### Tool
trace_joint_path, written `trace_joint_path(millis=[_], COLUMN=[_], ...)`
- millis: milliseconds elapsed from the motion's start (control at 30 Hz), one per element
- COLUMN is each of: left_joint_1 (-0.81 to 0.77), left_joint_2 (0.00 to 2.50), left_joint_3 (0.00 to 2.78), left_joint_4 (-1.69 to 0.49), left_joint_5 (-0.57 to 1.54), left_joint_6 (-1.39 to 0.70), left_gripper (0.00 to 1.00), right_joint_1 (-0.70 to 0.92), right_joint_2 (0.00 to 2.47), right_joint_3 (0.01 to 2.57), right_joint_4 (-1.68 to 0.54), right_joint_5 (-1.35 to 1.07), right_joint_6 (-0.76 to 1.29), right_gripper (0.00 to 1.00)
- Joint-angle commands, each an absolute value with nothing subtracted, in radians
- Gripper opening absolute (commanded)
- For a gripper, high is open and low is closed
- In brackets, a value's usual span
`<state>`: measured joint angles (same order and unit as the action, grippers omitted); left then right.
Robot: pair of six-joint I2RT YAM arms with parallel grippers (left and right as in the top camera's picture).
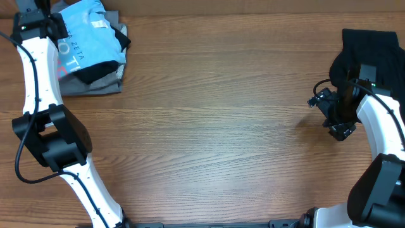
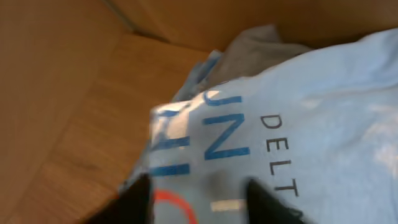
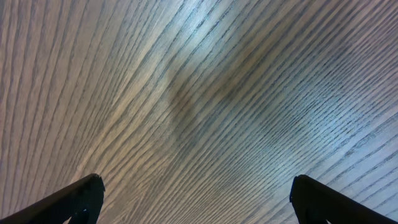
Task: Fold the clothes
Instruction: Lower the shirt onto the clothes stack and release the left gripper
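Note:
The light blue T-shirt (image 1: 88,35) lies folded on top of a small stack of clothes at the table's far left corner, its blue and coral-red letters facing up. In the left wrist view the shirt (image 2: 311,124) fills most of the picture. My left gripper (image 1: 56,30) hovers right over its left edge. That gripper (image 2: 202,202) is open, its dark fingertips (image 2: 140,199) standing apart above the print with flat cloth showing between them. My right gripper (image 1: 327,117) is at the right side over bare wood. It too (image 3: 196,199) is open wide and holds nothing.
Under the blue shirt lie a black garment (image 1: 95,71) and a grey one (image 1: 95,82), and grey cloth (image 2: 261,43) also shows behind the shirt. A dark pile of clothes (image 1: 373,50) sits at the far right corner. Bare wooden table (image 1: 215,114) lies between the arms.

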<state>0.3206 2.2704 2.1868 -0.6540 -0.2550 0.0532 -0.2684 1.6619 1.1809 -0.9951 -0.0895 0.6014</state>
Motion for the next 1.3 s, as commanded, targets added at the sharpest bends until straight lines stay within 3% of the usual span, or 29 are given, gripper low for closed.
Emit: trace_joint_path(millis=[0,33,233,567,967,1267], left_joint_1=[0.333,0.332,0.306,0.181,0.042,0.026], left_joint_2=[2.279,2.277,2.242,2.035,1.922,1.926], left_joint_3=[2.192,2.193,2.202,2.203,2.202,2.201], left_joint_4=[-0.668,-0.673,-0.706,-0.828,-1.036,-1.129], left_joint_5=[-0.300,-0.299,-0.299,-0.260,-0.163,-0.163], left_joint_6=[0.026,0.026,-0.001,-0.216,-0.225,-0.225], left_gripper=[0.94,1.00,1.00,1.00,1.00,1.00], right_joint_1=[-0.271,-0.271,-0.271,-0.271,-0.271,-0.271], right_joint_2=[1.645,1.645,1.645,1.645,1.645,1.645], right_joint_3=[1.200,1.200,1.200,1.200,1.200,1.200], right_joint_4=[-0.992,-0.992,-0.992,-0.992,-0.862,-0.862], right_joint_5=[-0.091,-0.091,-0.091,-0.091,-0.228,-0.248], right_joint_6=[0.596,0.596,0.596,0.596,0.685,0.685], right_gripper=[1.00,1.00,1.00,1.00,1.00,1.00])
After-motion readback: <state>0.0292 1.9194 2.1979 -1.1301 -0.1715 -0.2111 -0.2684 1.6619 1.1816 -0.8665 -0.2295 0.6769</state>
